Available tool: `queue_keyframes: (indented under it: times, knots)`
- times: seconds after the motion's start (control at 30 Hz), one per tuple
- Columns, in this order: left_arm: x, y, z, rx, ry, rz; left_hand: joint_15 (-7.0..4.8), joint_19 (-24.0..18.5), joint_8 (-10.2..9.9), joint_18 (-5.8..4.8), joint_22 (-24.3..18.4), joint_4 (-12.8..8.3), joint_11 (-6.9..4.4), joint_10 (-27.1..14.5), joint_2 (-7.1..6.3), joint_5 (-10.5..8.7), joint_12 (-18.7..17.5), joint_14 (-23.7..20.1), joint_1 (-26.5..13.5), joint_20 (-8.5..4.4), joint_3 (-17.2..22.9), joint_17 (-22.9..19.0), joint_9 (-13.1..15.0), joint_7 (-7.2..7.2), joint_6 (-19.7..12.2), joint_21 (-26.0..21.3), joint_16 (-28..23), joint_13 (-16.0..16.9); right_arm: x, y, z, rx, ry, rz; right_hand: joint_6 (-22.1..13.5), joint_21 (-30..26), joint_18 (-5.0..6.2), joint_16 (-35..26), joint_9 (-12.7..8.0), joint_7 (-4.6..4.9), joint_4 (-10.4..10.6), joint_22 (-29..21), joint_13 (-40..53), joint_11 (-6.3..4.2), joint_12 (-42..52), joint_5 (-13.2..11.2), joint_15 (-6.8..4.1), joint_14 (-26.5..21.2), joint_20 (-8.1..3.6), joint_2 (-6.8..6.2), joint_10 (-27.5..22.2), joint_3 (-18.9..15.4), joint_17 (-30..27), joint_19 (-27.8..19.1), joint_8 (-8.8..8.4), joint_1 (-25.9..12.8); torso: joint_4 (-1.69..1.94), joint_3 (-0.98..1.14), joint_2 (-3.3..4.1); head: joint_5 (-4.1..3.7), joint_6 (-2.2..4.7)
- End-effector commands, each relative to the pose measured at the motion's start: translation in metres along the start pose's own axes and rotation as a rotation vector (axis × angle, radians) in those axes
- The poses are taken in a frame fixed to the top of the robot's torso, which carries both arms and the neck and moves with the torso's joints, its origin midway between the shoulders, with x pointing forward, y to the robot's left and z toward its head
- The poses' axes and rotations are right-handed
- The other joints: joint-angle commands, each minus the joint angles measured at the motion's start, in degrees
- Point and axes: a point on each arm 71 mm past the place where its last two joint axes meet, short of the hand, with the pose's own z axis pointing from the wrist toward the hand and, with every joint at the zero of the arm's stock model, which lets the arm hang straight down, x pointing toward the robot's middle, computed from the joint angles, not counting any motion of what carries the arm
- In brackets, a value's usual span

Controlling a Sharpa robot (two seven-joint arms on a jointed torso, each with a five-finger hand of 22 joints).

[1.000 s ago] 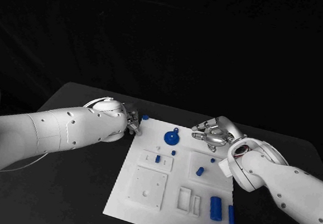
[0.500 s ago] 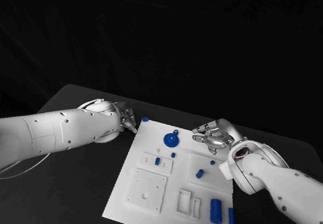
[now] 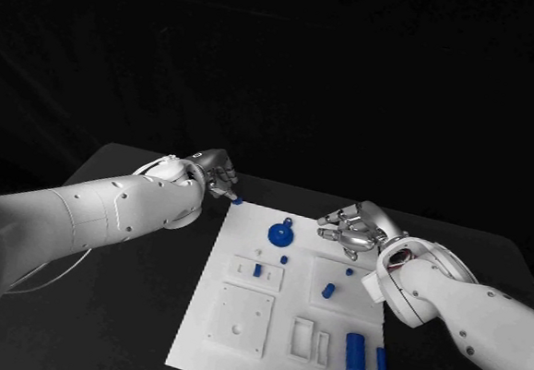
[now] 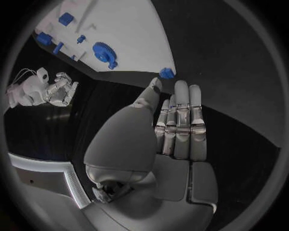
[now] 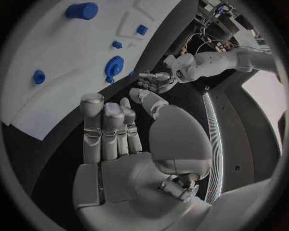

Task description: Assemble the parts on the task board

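At the near end of the task board (image 3: 233,353), two blue cylinders (image 3: 356,349) lie side by side by the right edge, next to the narrow slots. Farther up, a small blue peg (image 3: 328,291) sits on the right raised block and another on the left one, and the blue gear (image 3: 281,234) rests near the far edge. Beyond that, at the board's far left corner, a small blue part (image 4: 166,73) lies on the table (image 3: 117,294) just off the plate.

The left hand (image 4: 175,130) hangs just short of that part, fingers straight, held side by side and holding nothing. It looks set to pick this piece, so the thumb should move away from the fingers first, then close on the part from both sides without nudging it under the board's edge. The right hand (image 5: 129,144) hovers empty at the far right edge, fingers bent in toward the thumb; it is best kept clear of the gear.
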Motion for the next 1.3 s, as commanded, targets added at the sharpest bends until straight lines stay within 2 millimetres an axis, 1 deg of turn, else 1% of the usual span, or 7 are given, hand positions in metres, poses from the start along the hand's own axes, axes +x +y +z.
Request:
queue_keyframes:
  times: [0.03, 0.1, 0.3, 0.43, 0.57, 0.97, 1.3]
  knots:
    - [0.0, -0.011, 0.003, 0.095, 0.017, 0.052, -0.04, 0.3, -0.2, 0.77, -2.3, 1.0, 0.04, -1.3, -0.71, -0.32, -0.1, 0.8, 0.0, 0.54, -0.6, 0.2, 0.0, -0.09, -1.9, -0.1, -1.3, -0.1, 0.001, 0.002, 0.0, -0.013, 0.006, -0.007, -0.4, -0.2, 0.51, -0.3, -0.1, 0.15, -0.1, 4.4, 0.0, 0.05, 0.1, 0.2, 0.18, -0.2, 0.27, 0.23, -0.5, -0.2, 0.0, 1.7, -0.11, -0.3, -0.44, 0.09, 0.41, 0.02, 0.28]
    - [0.003, -0.014, 0.005, 0.09, 0.053, 0.06, 0.12, 0.5, -0.4, 0.7, -4.2, 1.9, 0.24, -2.1, -0.86, -0.38, -0.1, 0.9, -0.1, 0.66, -1.4, 0.6, -0.2, -0.04, -4.4, -0.1, -1.9, -0.1, 0.001, 0.002, 0.0, -0.014, 0.007, -0.008, -0.4, -0.2, 0.51, -0.3, -0.1, 0.15, -0.1, 4.4, 0.0, 0.05, 0.1, 0.2, 0.18, -0.2, 0.27, 0.23, -0.5, -0.2, 0.0, 1.7, -0.11, -0.3, -0.56, 0.1, 0.59, 0.05, 0.43]
    - [0.011, -0.017, 0.008, 0.061, 0.165, 0.09, 0.18, 0.9, -0.3, 0.58, -6.6, 2.7, 0.39, -3.4, -0.02, -0.17, 0.0, 0.8, -0.6, 0.7, -3.3, 1.9, -0.1, -0.13, -4.1, 0.0, -0.9, 0.0, 0.001, 0.003, -0.001, -0.017, 0.008, -0.009, -0.4, -0.2, 0.51, -0.3, -0.1, 0.15, -0.1, 4.4, 0.0, 0.05, 0.1, 0.2, 0.18, -0.2, 0.27, 0.23, -0.5, -0.2, 0.0, 1.7, -0.11, -0.3, -0.74, 0.18, 0.96, 0.08, 0.5]
    - [0.016, -0.016, 0.008, 0.028, 0.231, 0.121, 0.61, 1.0, -0.6, 0.8, -7.2, 4.1, 1.09, -6.6, -1.15, -0.14, 0.0, 0.2, -0.6, 1.11, -2.8, 2.3, -0.3, -0.93, -8.2, 0.1, 0.1, -0.1, 0.001, 0.004, -0.002, -0.018, 0.008, -0.01, -0.4, -0.2, 0.51, -0.3, -0.1, 0.15, -0.1, 4.4, 0.0, 0.05, 0.1, 0.2, 0.18, -0.2, 0.27, 0.23, -0.5, -0.2, 0.0, 1.7, -0.11, -0.3, -0.82, 0.19, 1.17, 0.0, 0.58]
    - [0.018, -0.013, 0.009, 0.0, 0.265, 0.145, 0.72, 1.2, -0.6, 1.02, -7.2, 5.2, 1.37, -7.7, -1.76, 0.2, -0.1, 0.1, 0.1, 1.2, -2.4, 2.5, -0.3, -0.77, -8.4, 0.2, 1.1, -0.1, 0.0, 0.003, -0.003, -0.018, 0.006, -0.012, -0.4, -0.1, 0.52, -0.2, -0.1, 0.16, -0.1, 4.4, 0.0, 0.05, 0.1, 0.4, 0.18, -0.1, 0.26, 0.24, -0.5, 0.0, 0.0, 1.8, -0.1, -0.3, -0.84, 0.18, 1.17, -0.07, 0.54]
    - [0.015, -0.011, 0.012, -0.007, 0.244, 0.168, 0.7, 0.9, -0.6, 1.19, -4.3, 4.8, 1.76, -10.4, -1.0, 1.44, -0.1, -0.7, 0.9, 1.19, -1.2, 2.6, -0.3, -1.16, -8.1, 0.2, 3.3, -0.1, -0.001, 0.004, -0.003, -0.019, 0.003, -0.013, -0.4, -0.1, 0.52, -0.2, -0.1, 0.16, -0.1, 4.4, 0.0, 0.05, 0.1, 0.4, 0.18, -0.1, 0.26, 0.24, -0.5, 0.0, 0.0, 1.8, -0.1, -0.3, -0.83, 0.11, 1.07, -0.38, 0.49]
    - [0.012, -0.01, 0.012, 0.005, 0.215, 0.163, 0.09, 0.8, -0.5, 1.19, 1.7, 1.6, 1.43, -10.4, 1.89, 1.69, -0.1, -1.7, 1.8, 0.54, -1.5, 3.4, -0.3, -0.99, -5.7, 0.4, 7.6, -0.1, -0.001, 0.003, -0.004, -0.018, 0.003, -0.014, -0.3, -0.1, 0.52, -0.2, -0.1, 0.15, 0.0, 4.4, -0.1, 0.04, 0.1, 0.4, 0.18, -0.1, 0.26, 0.29, -0.5, 0.0, 0.0, 1.8, -0.1, -0.4, -0.69, 0.1, 1.03, -0.46, 0.45]
